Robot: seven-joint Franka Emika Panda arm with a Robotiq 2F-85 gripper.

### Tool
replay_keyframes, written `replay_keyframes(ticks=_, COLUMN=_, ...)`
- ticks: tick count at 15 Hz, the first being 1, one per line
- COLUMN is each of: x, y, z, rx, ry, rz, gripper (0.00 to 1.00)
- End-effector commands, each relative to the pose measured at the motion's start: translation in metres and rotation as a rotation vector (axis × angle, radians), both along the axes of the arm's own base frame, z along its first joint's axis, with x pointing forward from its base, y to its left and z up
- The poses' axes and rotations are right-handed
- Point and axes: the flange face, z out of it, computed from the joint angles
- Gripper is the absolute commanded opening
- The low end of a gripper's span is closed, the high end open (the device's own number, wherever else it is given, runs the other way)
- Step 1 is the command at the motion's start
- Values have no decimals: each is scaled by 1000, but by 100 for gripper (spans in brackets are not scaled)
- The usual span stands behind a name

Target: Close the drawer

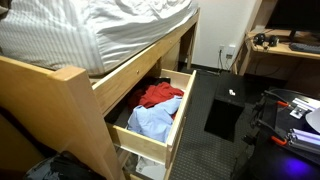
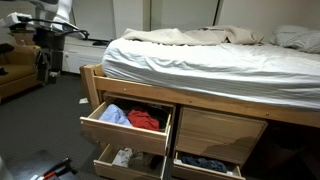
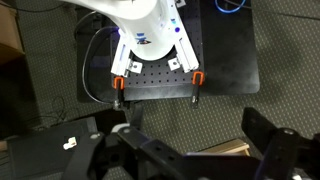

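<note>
Drawer point(image 1: 184, 112) pulled out beneath the bed point(image 1: 120, 30), red cloth point(image 1: 160, 95) and light-blue cloth point(image 1: 152, 121) inside, my tool point(image 3: 190, 150) spread wide, gripping nothing.

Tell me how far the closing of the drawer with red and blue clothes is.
Done: nothing; the drawer stands pulled far out, clothes exposed. In hand: nothing; the gripper has its jaws apart and empty, with a corner of the drawer in the wrist view. Left: the reach and the whole push.

My gripper point(image 3: 185, 150) is matte black, all chunky angular links. My base point(image 3: 148, 35) is glossy white with a blue glow on it, and a dark cable point(image 3: 92, 70) loops from its side.
</note>
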Motion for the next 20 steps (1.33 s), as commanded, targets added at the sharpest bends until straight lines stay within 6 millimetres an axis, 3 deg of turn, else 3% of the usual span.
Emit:
replay_keyframes(ticks=1, x=-23, y=6, z=-32, rx=-86, ry=-66, rz=-58, gripper=100)
replay_keyframes(ticks=4, x=-41, y=13, z=-56, rx=-126, ry=12, rz=-130, gripper=100)
replay_keyframes(ticks=5, x=-49, y=20, z=-54, rx=-103, ry=138, rz=-114, gripper=100)
replay_keyframes(ticks=6, x=-35, y=17, z=-47, rx=-111, ry=40, rz=-97, gripper=100)
replay_keyframes(ticks=9, x=-45, y=20, z=-51, rx=-109, ry=109, rz=-100, gripper=100)
replay_keyframes(ticks=10, x=-43, y=21, z=-51, rx=-115, ry=41, rz=-159, gripper=100)
replay_keyframes(ticks=11, x=-10, y=9, z=-15, rx=-90, ry=-30, rz=-201, gripper=100)
replay_keyframes(ticks=12, x=-1, y=13, z=-26, rx=-84, ry=-75, rz=-217, gripper=100)
replay_keyframes(ticks=20, x=14, y=10, z=-42, rx=-65, ry=-478, rz=-415, gripper=100)
